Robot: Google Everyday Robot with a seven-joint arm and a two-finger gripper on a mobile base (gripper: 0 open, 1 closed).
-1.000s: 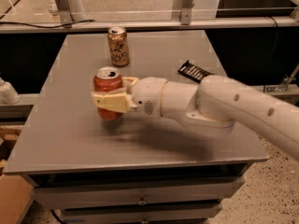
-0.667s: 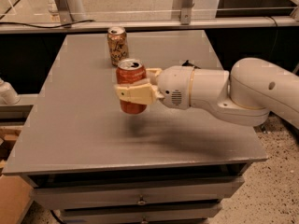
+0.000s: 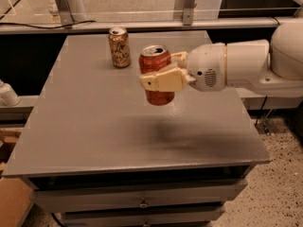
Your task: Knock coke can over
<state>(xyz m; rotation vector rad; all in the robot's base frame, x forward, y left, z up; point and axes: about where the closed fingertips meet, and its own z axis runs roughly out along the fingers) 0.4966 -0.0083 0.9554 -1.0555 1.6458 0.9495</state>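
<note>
coke can (image 3: 154,62) rose; gripper (image 3: 159,74) around it covers middle

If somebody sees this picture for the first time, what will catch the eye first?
The white arm's tool, closed around the red coke can, holds it upright, apparently lifted a little above the middle of the grey table. A bronze can stands upright near the table's far edge, apart from it.
</note>
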